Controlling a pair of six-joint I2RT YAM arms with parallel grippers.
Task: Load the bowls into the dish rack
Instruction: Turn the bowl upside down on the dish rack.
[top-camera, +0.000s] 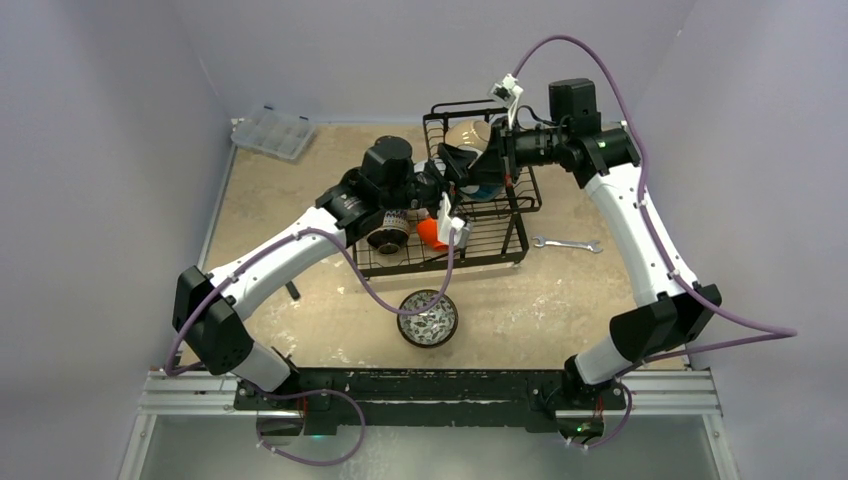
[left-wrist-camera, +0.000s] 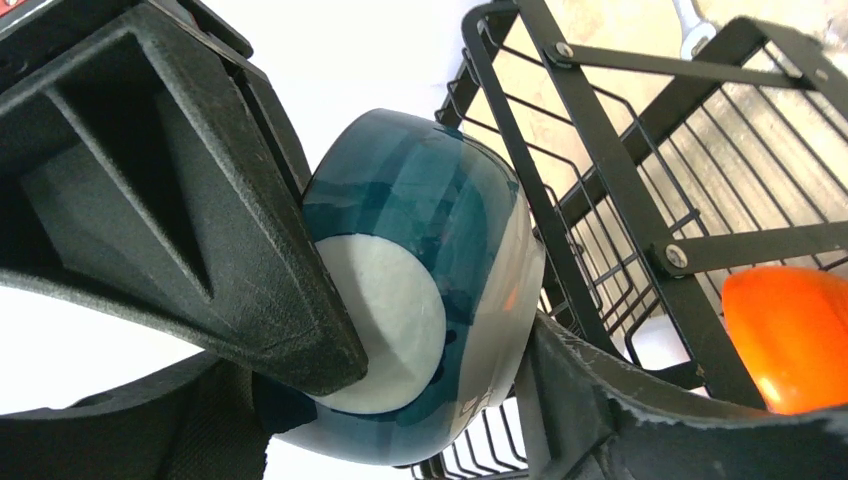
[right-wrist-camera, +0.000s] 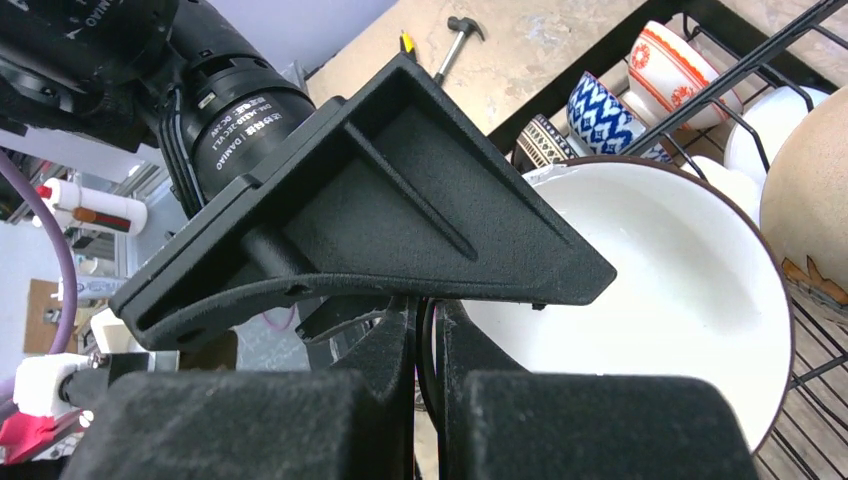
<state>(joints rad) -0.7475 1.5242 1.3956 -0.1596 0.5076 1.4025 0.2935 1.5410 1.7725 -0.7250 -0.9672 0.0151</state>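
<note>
My left gripper (left-wrist-camera: 440, 350) is closing on a teal bowl (left-wrist-camera: 430, 210), one finger on its white base and one inside it, beside the black wire dish rack (left-wrist-camera: 610, 180). My right gripper (right-wrist-camera: 430, 340) is shut on the dark rim of a white-lined bowl (right-wrist-camera: 650, 300) over the rack. In the top view both grippers, left (top-camera: 445, 195) and right (top-camera: 470, 165), meet over the rack (top-camera: 500, 245). An orange bowl (left-wrist-camera: 790, 335) and a dark bowl (top-camera: 388, 238) sit in the rack. Blue-patterned (right-wrist-camera: 600, 115), red floral (right-wrist-camera: 675, 65) and tan (right-wrist-camera: 810, 200) bowls stand there too.
A dark patterned bowl (top-camera: 428, 318) sits on the table in front of the rack. A wrench (top-camera: 567, 243) lies right of the rack. A clear compartment box (top-camera: 272, 132) is at the back left. A small hammer (right-wrist-camera: 455, 35) lies on the table.
</note>
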